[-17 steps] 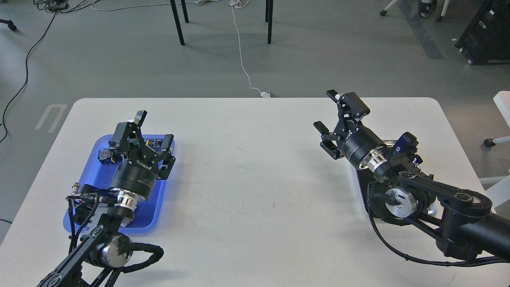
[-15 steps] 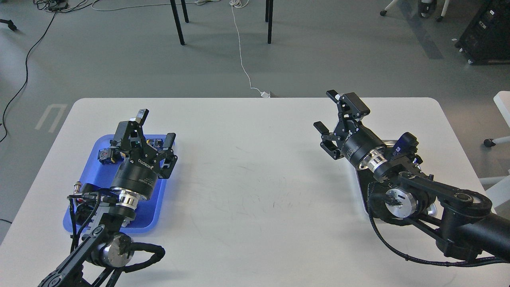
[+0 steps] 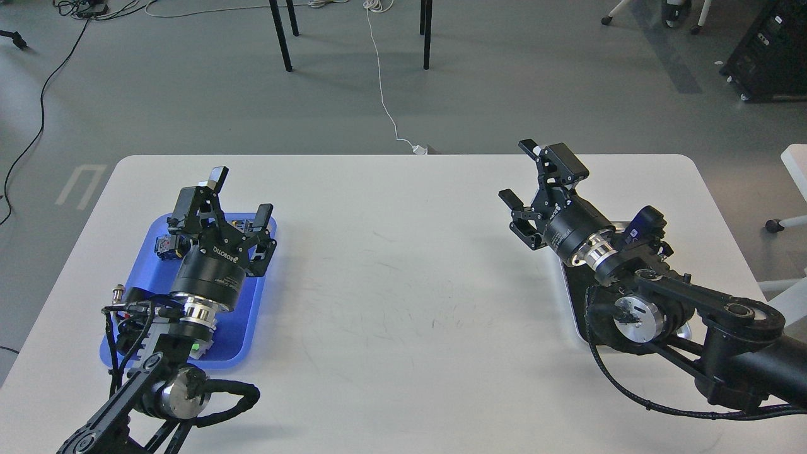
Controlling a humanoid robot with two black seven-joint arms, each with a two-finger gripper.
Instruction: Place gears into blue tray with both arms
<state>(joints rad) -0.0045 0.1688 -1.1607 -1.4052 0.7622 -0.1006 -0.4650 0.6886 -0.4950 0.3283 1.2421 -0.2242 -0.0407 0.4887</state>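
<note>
Head view: the left gripper (image 3: 239, 197) is above the far end of the blue tray (image 3: 249, 315), fingers spread apart and grasping nothing. The tray lies on the white table (image 3: 403, 284) at its left side. The right gripper (image 3: 520, 170) is spread apart and empty, above the table's right side. No gears can be made out.

2 black arms (image 3: 725, 315) | silver wrist rings | white ROBOTIQ lettering | black cables
</note>
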